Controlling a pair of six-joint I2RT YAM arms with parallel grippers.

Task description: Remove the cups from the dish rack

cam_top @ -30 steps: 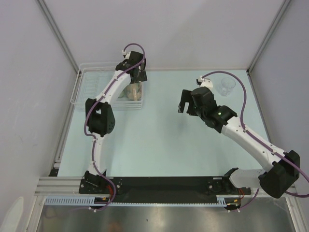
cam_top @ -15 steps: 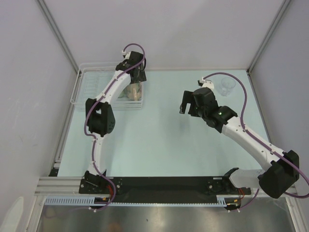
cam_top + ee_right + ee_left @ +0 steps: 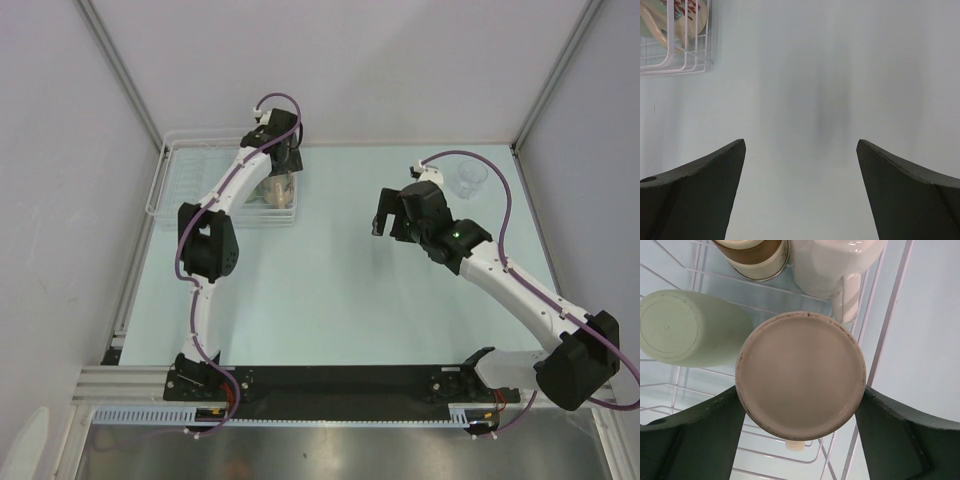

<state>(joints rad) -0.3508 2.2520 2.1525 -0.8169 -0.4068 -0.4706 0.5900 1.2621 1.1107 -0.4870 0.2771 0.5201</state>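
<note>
Beige cup [image 3: 800, 365] sits between the left claw's closing fingers, inside the rack [image 3: 185, 185] at the far-left corner of the surface [image 3: 330, 300]; right claw [image 3: 801, 145] spread apart.

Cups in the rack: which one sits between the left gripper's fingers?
The beige cup, base toward the camera; the pale green cup, white cup and brown cup lie outside them.

Left claw [image 3: 800, 399] closing on cup [image 3: 800, 372]; right claw [image 3: 800, 145] agape.

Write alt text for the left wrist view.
An upturned beige cup sits between the dark fingers of the left tool, inside the wire dish rack. A pale green cup, white mug and brown cup are nearby.
</note>
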